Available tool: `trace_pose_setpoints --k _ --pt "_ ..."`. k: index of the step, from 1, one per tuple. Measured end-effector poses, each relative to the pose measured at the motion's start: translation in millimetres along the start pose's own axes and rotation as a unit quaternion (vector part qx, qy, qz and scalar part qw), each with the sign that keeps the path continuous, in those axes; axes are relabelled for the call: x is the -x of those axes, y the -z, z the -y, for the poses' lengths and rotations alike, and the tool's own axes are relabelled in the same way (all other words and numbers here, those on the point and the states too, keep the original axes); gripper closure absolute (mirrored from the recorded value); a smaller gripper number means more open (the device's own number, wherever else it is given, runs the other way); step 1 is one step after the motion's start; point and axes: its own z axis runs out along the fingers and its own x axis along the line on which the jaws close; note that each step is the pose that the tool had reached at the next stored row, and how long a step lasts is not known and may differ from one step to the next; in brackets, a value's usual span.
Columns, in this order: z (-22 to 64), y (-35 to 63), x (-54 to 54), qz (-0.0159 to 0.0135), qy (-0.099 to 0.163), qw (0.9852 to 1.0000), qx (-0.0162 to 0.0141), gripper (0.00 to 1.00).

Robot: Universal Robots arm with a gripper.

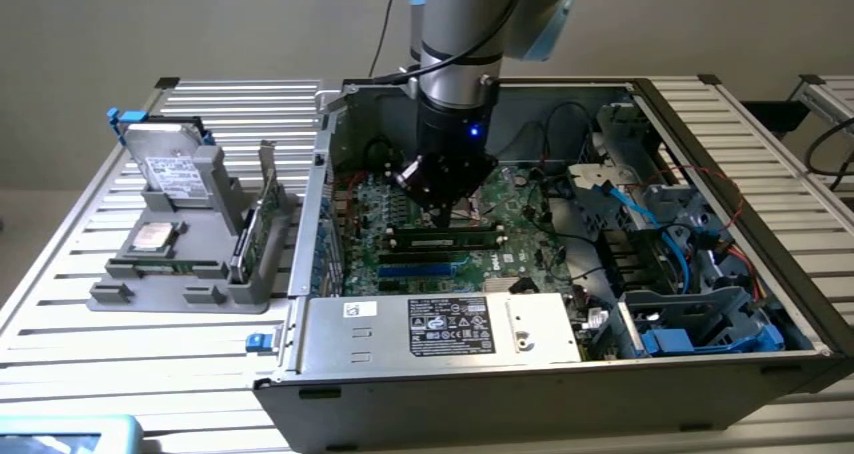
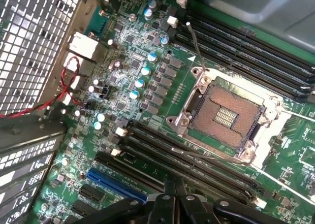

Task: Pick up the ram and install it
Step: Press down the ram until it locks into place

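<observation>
The thin green ram stick with black chips (image 1: 445,241) lies seated in a long black motherboard slot (image 1: 387,242) inside the open grey computer case (image 1: 400,394), its long axis running across the board from the exterior view's left to right, on edge with its top edge up. The black gripper (image 1: 451,212) hangs directly above it, jaws clenched together on nothing; whether the tips touch the stick is unclear. In the wrist view the closed fingers (image 2: 173,199) sit over the slots beside the square metal processor socket (image 2: 226,116).
</observation>
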Motion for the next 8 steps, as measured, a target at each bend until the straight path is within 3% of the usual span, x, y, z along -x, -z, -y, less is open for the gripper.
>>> trace_pose_setpoints --k 8 --pt "0.0 0.0 0.0 -0.0016 -0.047 0.9989 0.0031 0.89"
